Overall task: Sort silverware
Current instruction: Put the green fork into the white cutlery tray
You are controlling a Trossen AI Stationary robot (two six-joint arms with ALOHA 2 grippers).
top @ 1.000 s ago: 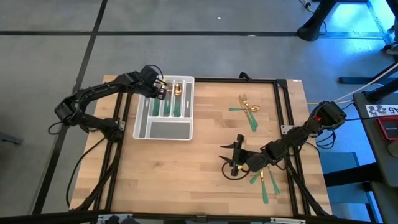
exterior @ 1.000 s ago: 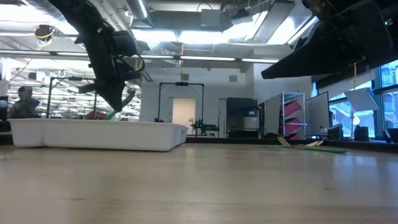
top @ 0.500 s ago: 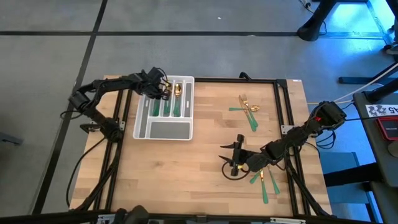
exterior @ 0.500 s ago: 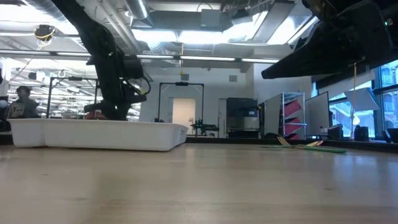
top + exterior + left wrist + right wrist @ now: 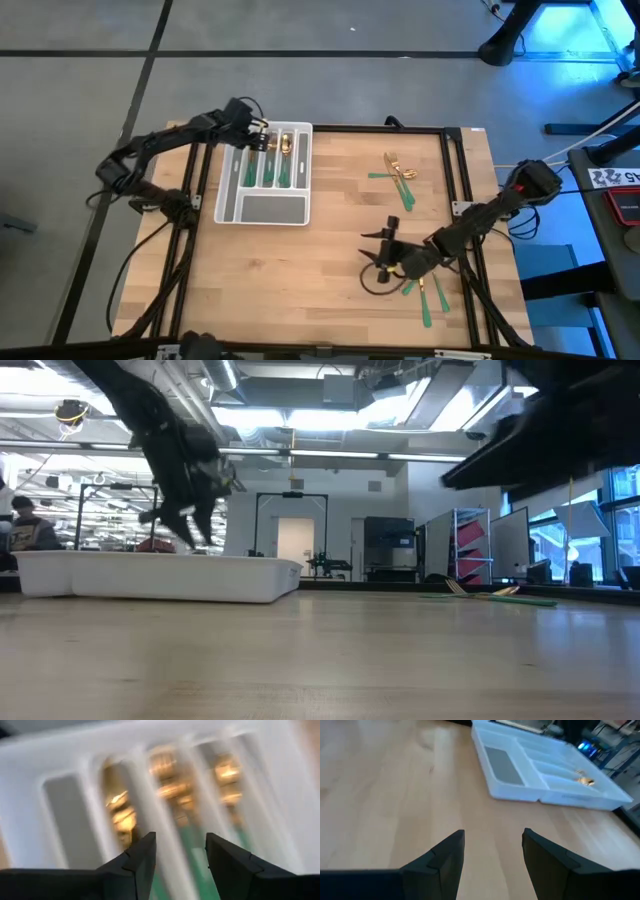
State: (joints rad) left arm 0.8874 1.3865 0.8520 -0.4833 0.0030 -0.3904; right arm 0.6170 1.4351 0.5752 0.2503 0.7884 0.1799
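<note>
The silverware has gold heads and green handles. Several pieces lie in the narrow slots [image 5: 275, 160] of the white tray [image 5: 262, 208], their gold heads [image 5: 170, 785] at its far end. My left gripper [image 5: 255, 137] hangs open just above that far end, fingers [image 5: 142, 862] apart with nothing between them. Loose silverware [image 5: 400, 175] lies at the far right of the table. More pieces [image 5: 430, 295] lie near the right front, partly under my right arm. My right gripper [image 5: 381, 253] stands open above bare wood, pointing toward the tray [image 5: 545, 770].
A black frame [image 5: 455, 170] runs along the table's edges. The wood between the tray and my right gripper [image 5: 492, 855] is bare. The tray's wide near compartment [image 5: 272, 207] holds nothing. Beyond the table a person [image 5: 22, 532] sits in the room.
My left gripper, shut on a green-handled piece hanging over the tray, went down into the tray's far end, then opened and rose a little. The piece is no longer between its fingers.
</note>
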